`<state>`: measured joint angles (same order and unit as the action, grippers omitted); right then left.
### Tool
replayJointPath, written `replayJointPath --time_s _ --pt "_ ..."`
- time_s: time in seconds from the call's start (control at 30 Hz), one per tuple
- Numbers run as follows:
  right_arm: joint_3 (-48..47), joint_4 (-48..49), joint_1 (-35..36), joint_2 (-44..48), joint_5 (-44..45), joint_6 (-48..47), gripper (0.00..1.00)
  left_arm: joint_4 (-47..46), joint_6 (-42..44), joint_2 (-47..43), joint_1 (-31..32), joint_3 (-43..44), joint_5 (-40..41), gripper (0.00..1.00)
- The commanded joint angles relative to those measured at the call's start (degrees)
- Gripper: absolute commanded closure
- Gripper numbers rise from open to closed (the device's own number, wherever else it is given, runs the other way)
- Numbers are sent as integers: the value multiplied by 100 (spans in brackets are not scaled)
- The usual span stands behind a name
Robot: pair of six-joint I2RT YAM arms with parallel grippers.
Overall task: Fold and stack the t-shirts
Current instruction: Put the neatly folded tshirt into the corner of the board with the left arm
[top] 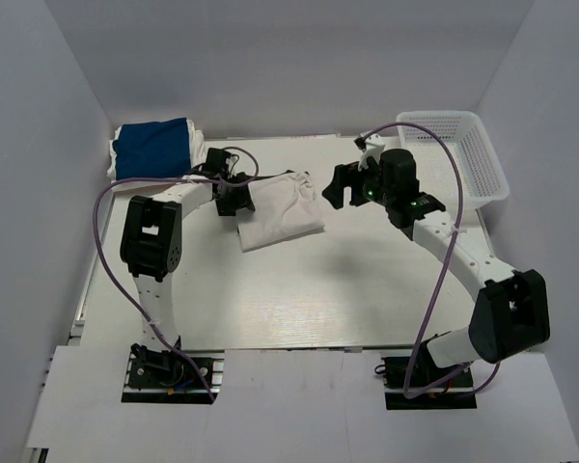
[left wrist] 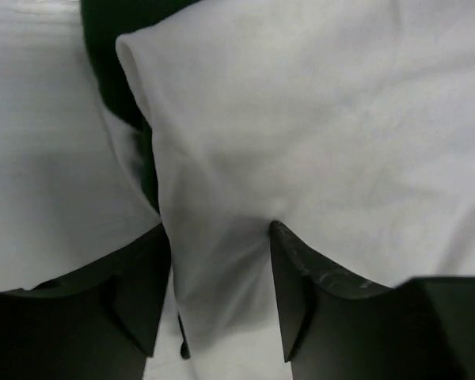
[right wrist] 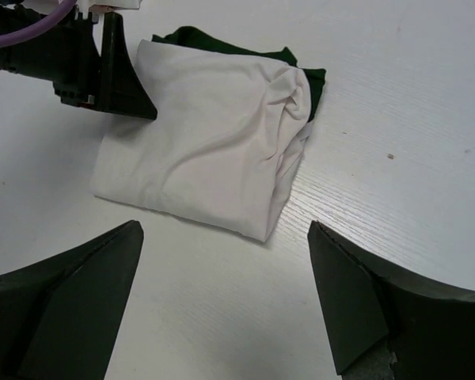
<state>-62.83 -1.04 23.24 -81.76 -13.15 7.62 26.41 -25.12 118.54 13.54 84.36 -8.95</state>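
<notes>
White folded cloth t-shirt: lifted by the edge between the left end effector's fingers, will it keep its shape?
Probably not: the white folded cloth t-shirt shows soft creases and a rounded fold, so it would likely droop and unfold from the left end effector. It looks thin, so probably light. Pushed, it may bunch or drag the dark green shirt beneath.

I count three shirts on the counter [top: 347, 289]: one white shirt [top: 282, 210], one green shirt [right wrist: 191, 36] showing under it in my right wrist view, and one blue shirt [top: 152, 145] on top of white folded cloth in the far left corner. There is one mesh basket [top: 482, 159]. I have two arms, the left arm [top: 152, 241] and the right arm [top: 463, 251], with one end effector each: left end effector [top: 234, 196], right end effector [top: 340, 185]. There are two purple cables, the left cable [top: 98, 207] and the right cable [top: 454, 193].
</notes>
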Motion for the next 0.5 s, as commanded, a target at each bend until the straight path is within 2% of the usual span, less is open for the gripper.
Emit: replayJointPath --time_s 0.0,0.07,0.2,0.47 --pt "86 -98 -22 318 417 -146 10 -5 86 407 52 150 -300 41" --pt "183 -125 -30 450 497 -190 10 -5 174 486 104 213 -458 54" --pt "350 -28 -31 678 804 -269 10 -154 376 144 105 213 -450 100" --pt "570 -134 -31 854 1508 -419 10 303 1764 -516 -18 1468 174 100"
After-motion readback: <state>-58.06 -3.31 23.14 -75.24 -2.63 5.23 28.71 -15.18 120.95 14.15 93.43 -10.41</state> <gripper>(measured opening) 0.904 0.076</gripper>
